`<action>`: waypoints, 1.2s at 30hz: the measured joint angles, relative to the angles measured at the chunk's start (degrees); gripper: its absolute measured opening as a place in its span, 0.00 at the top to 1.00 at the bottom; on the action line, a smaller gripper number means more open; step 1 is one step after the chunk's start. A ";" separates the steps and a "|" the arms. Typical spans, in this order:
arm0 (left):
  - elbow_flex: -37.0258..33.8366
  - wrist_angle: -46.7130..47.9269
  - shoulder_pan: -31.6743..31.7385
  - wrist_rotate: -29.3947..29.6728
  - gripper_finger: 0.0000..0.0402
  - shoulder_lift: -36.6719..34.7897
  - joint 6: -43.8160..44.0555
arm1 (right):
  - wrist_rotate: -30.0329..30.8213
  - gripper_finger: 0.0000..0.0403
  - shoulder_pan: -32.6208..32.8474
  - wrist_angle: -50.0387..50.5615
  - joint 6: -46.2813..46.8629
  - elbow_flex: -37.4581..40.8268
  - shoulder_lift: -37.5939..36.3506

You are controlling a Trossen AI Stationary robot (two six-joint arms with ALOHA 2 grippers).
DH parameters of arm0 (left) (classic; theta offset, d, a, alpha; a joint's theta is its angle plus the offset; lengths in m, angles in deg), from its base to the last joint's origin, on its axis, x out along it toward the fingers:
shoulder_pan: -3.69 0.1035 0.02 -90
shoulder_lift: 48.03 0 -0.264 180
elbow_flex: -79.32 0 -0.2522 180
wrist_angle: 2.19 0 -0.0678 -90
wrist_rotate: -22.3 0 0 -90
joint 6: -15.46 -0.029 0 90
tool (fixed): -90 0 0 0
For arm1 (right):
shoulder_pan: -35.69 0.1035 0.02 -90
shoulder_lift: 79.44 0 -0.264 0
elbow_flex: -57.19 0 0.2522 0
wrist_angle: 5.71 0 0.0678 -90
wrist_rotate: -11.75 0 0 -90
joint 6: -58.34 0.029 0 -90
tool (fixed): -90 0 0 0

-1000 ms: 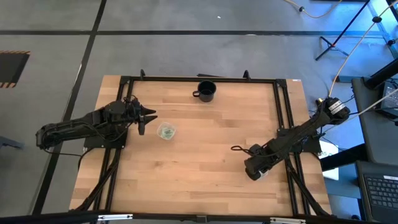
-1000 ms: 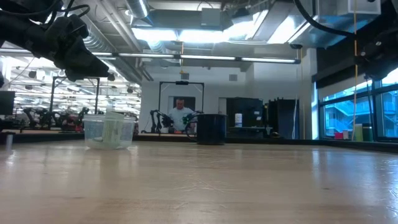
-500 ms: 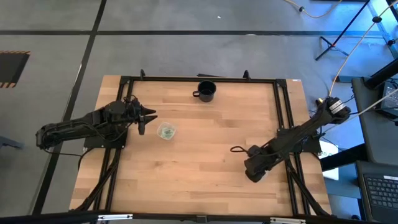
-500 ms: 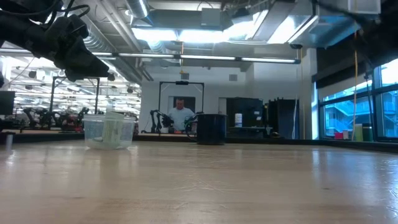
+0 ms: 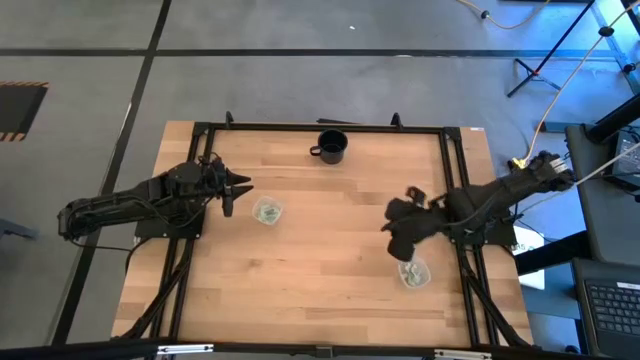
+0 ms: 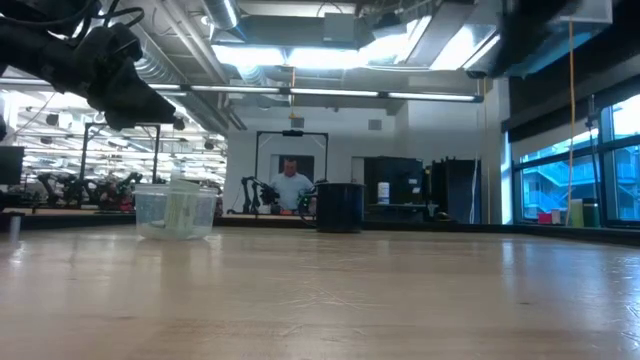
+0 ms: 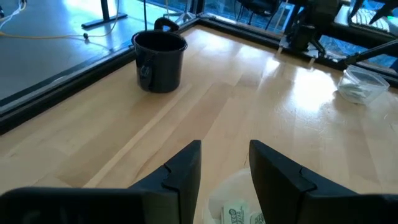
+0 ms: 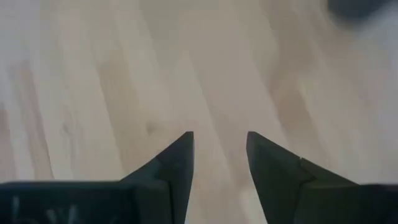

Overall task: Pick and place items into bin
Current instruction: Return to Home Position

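Since the green-and-white packets already lie inside two clear bins, neither gripper needs them. The left gripper, fingers parted and empty, hangs just beside the left bin. The right gripper, likewise parted and empty, hangs near the right bin, on its black mug side.

Left arm and right arm inward from opposite sides; left fingers and right fingers slightly apart.
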 joint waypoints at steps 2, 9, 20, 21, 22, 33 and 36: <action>0.00 -1.17 0.09 0.00 0.68 0.00 0.04 | -1.25 0.62 -3.83 -8.11 -8.95 1.95 -1.55; 0.07 -9.07 0.65 -0.29 0.68 -0.06 0.04 | -19.73 0.62 -17.36 -34.53 -30.64 11.81 -9.05; 5.37 -8.75 8.48 -5.28 0.68 -2.50 -2.99 | -20.02 0.62 -26.56 -44.87 -34.38 29.45 -29.19; 5.64 -8.72 9.19 -6.38 0.68 -3.08 -3.01 | -19.98 0.62 -26.68 -45.56 -34.46 30.76 -31.36; 5.89 -8.73 9.84 -7.02 0.68 -3.78 -2.98 | -20.03 0.62 -26.76 -45.66 -34.46 31.86 -33.47; 5.79 -6.82 12.78 -0.15 0.68 -12.40 -2.63 | -12.55 0.62 -27.28 -47.76 -34.68 41.68 -51.74; 5.77 -5.34 12.78 -0.15 0.68 -13.96 -2.96 | -11.33 0.62 -28.09 -48.11 -34.77 44.51 -55.60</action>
